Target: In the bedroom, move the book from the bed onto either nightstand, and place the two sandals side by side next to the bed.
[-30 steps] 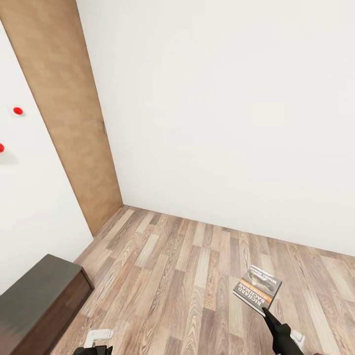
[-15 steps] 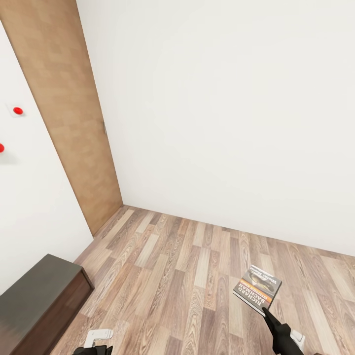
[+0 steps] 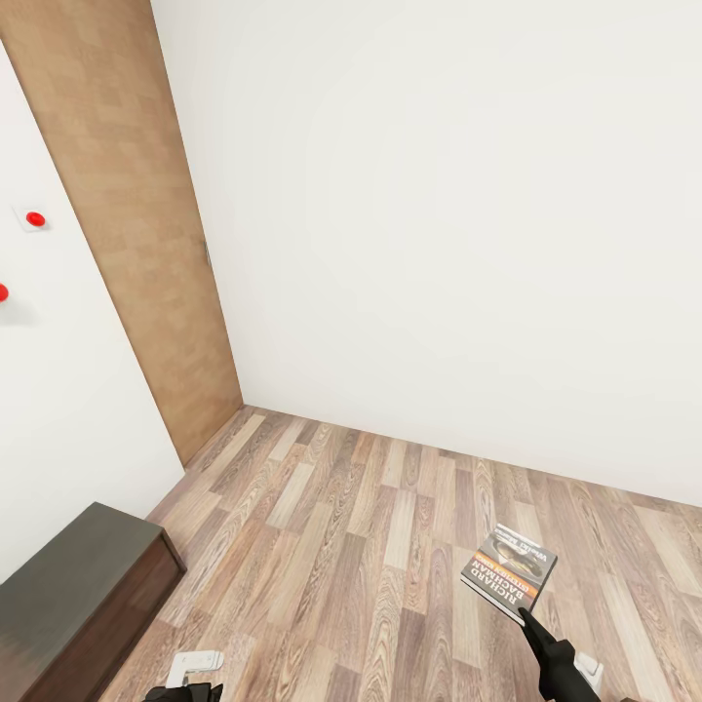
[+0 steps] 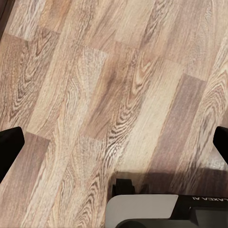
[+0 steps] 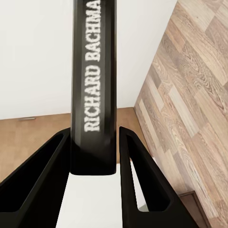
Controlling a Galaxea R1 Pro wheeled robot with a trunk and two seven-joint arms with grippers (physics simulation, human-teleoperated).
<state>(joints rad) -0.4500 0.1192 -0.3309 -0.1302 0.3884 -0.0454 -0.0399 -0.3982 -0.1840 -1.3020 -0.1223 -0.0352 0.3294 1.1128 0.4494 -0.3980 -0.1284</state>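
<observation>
Head view: the right tool [image 3: 526, 614] is gripping the book [image 3: 509, 571] by its near corner, holding it out ahead of itself above the wood-plank floor [image 3: 370, 526], cover facing up with the orange band and white lettering showing. The white wall [image 3: 439, 244] is standing well beyond the book, and a tall wooden door panel [image 3: 136, 244] is meeting it at the corner, far off to the tool's left. A white side wall [image 3: 58, 409] bearing two small red dots [image 3: 35, 218] is running along that same side. A low dark brown cabinet [image 3: 78, 595] is sitting against the side wall, well apart from the right tool and the book. The top of the left tool [image 3: 183, 692] is showing at the lower edge, just beyond the cabinet's near corner; whether it is clenched or released cannot be told here. Left wrist view: the left tool [image 4: 114, 142] is hanging released, its two dark fingertips [image 4: 9, 145] standing wide apart with nothing between them, bare floor planks [image 4: 114, 85] lying beyond and a grey and black part of the robot [image 4: 161, 209] showing near it. Right wrist view: the right tool [image 5: 95, 156] is clamping the book's black spine [image 5: 94, 85], lettered "RICHARD BACHMAN", between its two black fingers [image 5: 137, 180]; the white wall [image 5: 33, 52] and floor planks [image 5: 190, 95] are lying beyond.
</observation>
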